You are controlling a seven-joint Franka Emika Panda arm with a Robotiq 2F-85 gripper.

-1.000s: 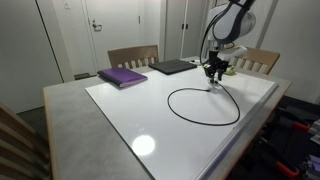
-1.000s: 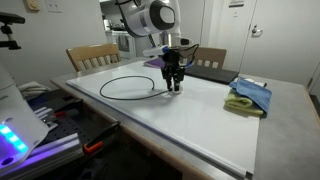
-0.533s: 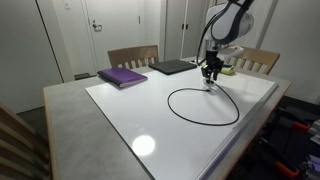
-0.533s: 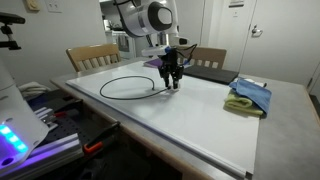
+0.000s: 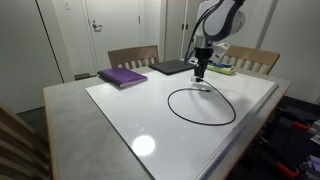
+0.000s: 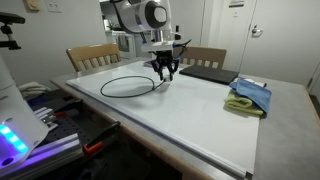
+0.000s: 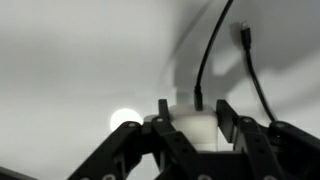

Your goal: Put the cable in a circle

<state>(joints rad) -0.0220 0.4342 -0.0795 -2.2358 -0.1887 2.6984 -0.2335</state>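
The black cable [image 5: 168, 101] lies on the white table top [image 5: 130, 120] in a closed loop; it also shows in the other exterior view [image 6: 102, 88]. My gripper [image 5: 201, 73] hangs just above the far side of the loop, where the two ends meet, and shows in both exterior views [image 6: 163, 72]. In the wrist view the fingers [image 7: 194, 108] stand apart with the cable's white plug between them. One cable end lies on the table beyond the fingertips, the other is held in the gripper.
A purple book [image 5: 123, 76] and a dark laptop [image 5: 172, 67] lie at the table's far side. A blue and green cloth [image 6: 249, 96] lies near one end. Wooden chairs [image 5: 133, 56] stand behind the table. A camera tripod [image 6: 12, 40] stands beside it.
My gripper has risen off the table and shifted, carrying the cable's end with it. The rest of the cable stays on the table as a loop, slightly tightened.
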